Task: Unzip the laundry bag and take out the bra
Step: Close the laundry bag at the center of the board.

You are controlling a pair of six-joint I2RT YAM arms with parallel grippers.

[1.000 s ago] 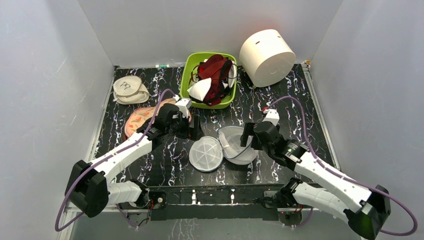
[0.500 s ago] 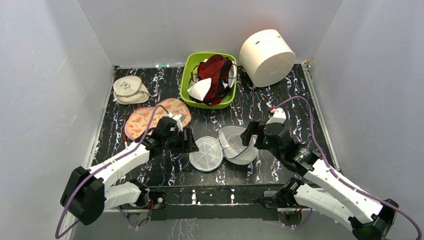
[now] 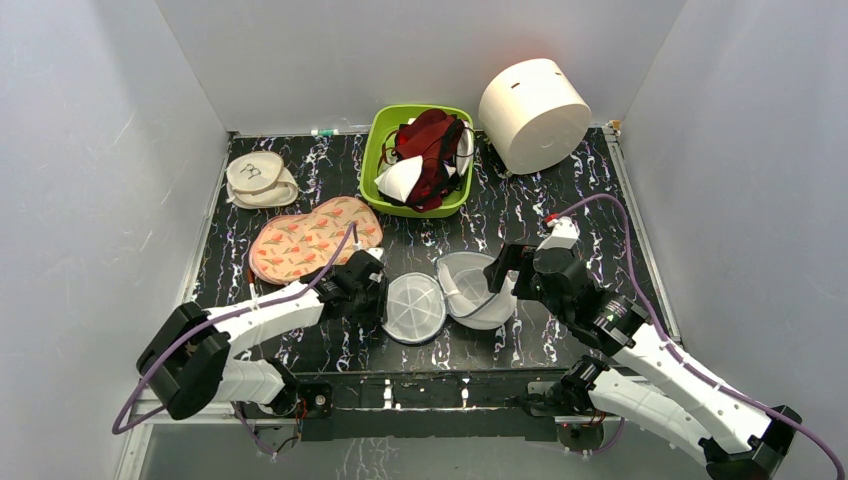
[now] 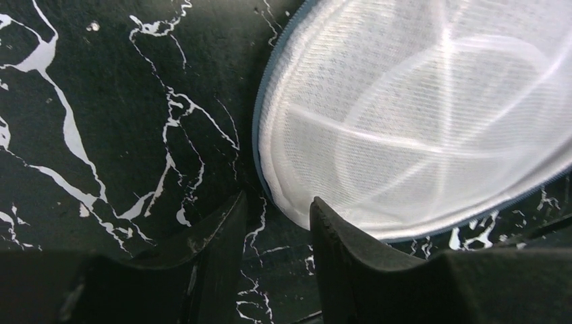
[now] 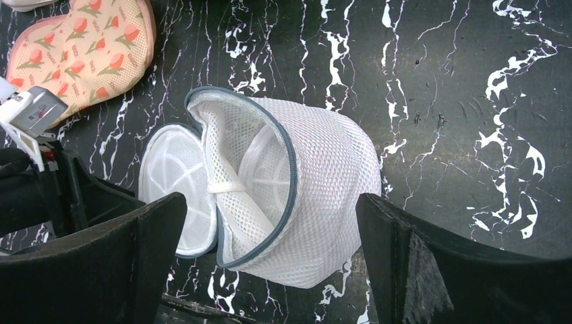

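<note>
Left fingers [image 4: 226,233], narrowly parted, slid back to the open white mesh drum bag [image 5: 324,175]; right fingers [image 5: 145,243] straddle it, spread. Overhead alone I see the maroon bra [image 3: 432,140] in a green tub [image 3: 375,150].

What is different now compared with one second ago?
The left gripper moved from over the floral pouch toward the near edge. It now sits empty at the left rim of the lid. The right gripper barely shifted and is open. Nothing was grasped or released. The laundry bag, lid and bra kept their places.
</note>
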